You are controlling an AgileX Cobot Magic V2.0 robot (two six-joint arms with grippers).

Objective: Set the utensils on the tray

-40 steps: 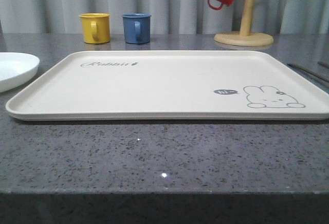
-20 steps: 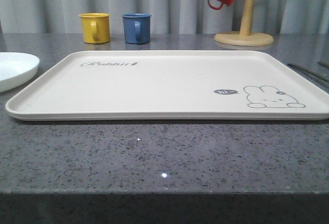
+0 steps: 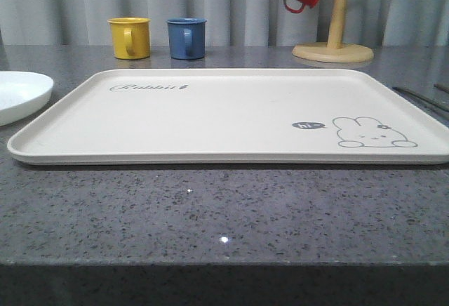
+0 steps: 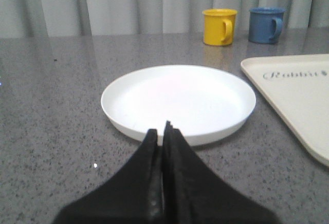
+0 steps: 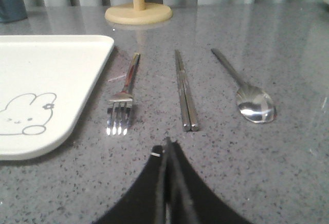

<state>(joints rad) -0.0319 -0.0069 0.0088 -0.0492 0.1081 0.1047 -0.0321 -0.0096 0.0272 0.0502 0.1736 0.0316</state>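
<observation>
Three utensils, fork [image 5: 121, 109], chopsticks [image 5: 185, 92] and spoon [image 5: 248, 93], lie on my speckled grey counter [image 3: 224, 215] beside the bare tray [image 3: 224, 113]. Both end effectors, left [image 4: 163, 131] and right [image 5: 167, 144], are pinched closed, holding nothing.

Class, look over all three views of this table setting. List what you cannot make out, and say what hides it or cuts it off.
- Mug tree: front view, top cut off by the frame's upper edge.
- Plate: front view, left part cut off by the edge.
- Tray: right wrist view, mostly cut off at the edge.
- Blue mug: right wrist view, cropped at the corner.
- Plate's near rim: left wrist view, partly behind the left tool.
</observation>
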